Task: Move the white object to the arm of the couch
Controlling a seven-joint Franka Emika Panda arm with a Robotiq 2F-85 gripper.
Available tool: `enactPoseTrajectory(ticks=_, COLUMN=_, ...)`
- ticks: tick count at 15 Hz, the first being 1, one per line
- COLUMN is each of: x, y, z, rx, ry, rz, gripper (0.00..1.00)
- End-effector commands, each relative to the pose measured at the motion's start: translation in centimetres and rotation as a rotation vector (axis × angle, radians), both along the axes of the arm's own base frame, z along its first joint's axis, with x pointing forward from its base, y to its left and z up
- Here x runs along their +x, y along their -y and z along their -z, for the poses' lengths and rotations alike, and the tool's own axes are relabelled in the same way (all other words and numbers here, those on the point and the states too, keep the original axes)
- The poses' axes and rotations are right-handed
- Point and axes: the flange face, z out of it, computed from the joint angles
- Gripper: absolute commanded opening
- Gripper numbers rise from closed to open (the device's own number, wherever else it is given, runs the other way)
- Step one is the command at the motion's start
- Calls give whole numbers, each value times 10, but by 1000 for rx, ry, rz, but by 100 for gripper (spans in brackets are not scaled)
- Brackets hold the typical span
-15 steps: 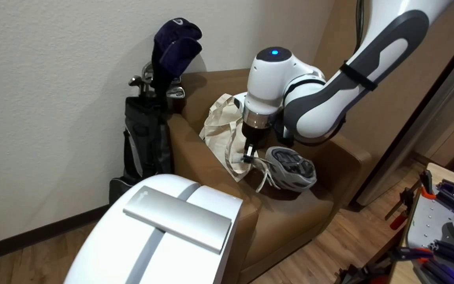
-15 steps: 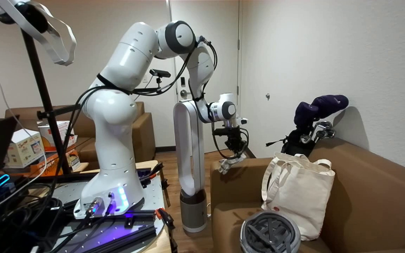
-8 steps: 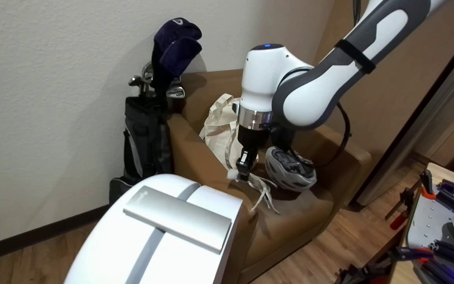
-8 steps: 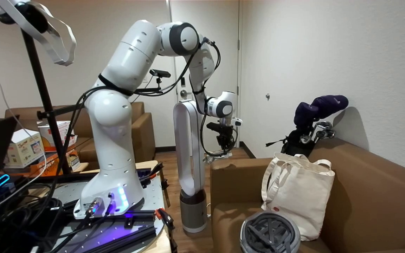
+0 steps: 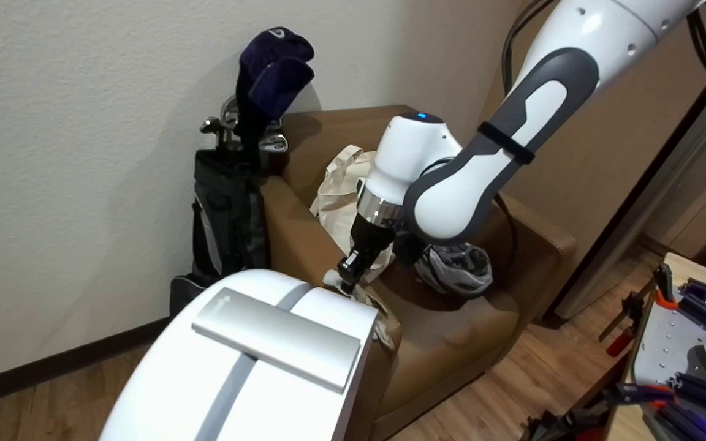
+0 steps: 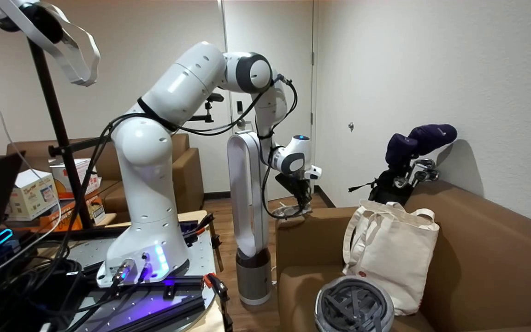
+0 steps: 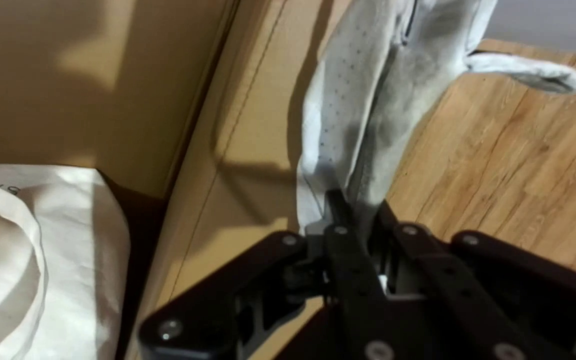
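Tote [image 6: 397,253], helmet [image 6: 354,306] on couch [image 6: 491,240]; claw [image 7: 361,207] pinches glove [image 7: 413,80], armrest [image 6: 316,235] contact unclear.

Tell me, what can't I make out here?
White glove, wrist view: one end cut off by the top edge, pinched part hidden by the jaws.
Couch arm, in an exterior view: outer side partly hidden by a white appliance.
Helmet, in an exterior view: cut off by the bottom edge.

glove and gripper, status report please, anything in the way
Gripper shut on glove. It overhangs outer edge of couch arm, contact unclear, not released. Tote bag and helmet nearby, likely out of the way.
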Motion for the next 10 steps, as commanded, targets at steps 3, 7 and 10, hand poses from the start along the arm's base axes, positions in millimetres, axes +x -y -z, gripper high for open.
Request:
enactPoseTrajectory(ticks=3, x=13, y=-3, z=15, rx=-1, ry=116, rz=94, gripper=3)
enactPoseTrajectory(ticks=7, x=14, y=-1, z=16, rx=-44, ry=138, rz=180, gripper=3)
enactPoseTrajectory(ticks=10, x=15, y=1, z=20, rx=-48, ry=115, rz=253, gripper=3)
